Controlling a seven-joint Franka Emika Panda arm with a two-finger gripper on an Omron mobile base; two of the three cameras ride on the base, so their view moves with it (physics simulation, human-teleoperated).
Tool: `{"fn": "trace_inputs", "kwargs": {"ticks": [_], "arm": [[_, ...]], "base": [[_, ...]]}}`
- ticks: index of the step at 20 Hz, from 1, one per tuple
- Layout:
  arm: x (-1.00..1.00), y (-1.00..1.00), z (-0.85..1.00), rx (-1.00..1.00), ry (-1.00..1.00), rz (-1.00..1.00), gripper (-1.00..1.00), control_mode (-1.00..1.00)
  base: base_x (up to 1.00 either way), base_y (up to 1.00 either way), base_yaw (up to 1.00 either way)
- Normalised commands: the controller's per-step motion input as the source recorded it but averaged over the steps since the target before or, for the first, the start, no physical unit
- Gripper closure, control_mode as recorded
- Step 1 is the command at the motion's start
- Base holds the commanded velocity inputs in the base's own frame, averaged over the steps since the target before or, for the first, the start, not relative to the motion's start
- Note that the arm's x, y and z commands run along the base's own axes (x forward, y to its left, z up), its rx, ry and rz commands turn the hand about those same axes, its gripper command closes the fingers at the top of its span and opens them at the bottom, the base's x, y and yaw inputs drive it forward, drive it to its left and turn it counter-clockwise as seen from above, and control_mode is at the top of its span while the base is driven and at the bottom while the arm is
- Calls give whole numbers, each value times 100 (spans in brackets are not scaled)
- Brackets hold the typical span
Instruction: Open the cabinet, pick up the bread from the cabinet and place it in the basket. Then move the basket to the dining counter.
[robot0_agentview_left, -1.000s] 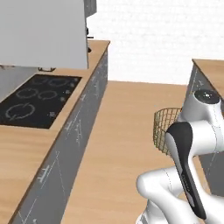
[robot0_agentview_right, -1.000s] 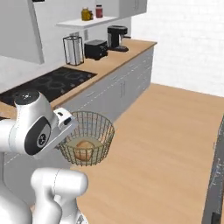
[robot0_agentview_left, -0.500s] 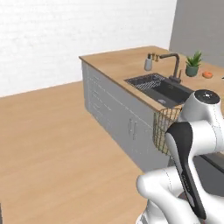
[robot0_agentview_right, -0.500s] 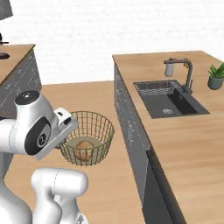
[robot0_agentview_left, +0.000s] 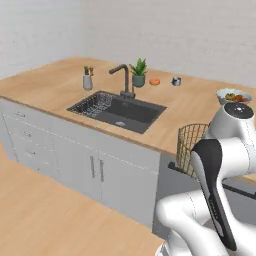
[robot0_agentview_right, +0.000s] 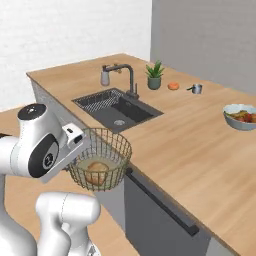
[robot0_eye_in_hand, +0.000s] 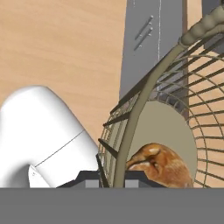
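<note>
Claw (robot0_eye_in_hand: 112, 175) gripping basket (robot0_agentview_right: 100, 159) rim

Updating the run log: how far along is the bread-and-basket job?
Done: the bread lies inside the wire basket. In hand: the basket is carried at its rim by the gripper, off the floor beside the dining counter, in front of its grey cabinet fronts. Left: setting the basket down on the counter's wood top.
</note>
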Motion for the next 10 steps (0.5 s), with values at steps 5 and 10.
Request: {"fn": "trace_inputs", "kwargs": {"ticks": [5,10], "arm": [[0,0,0,0,0,0,100,100],[0,0,0,0,0,0,100,100]], "base": [[41,19,-81],[36,11,-70]]}}
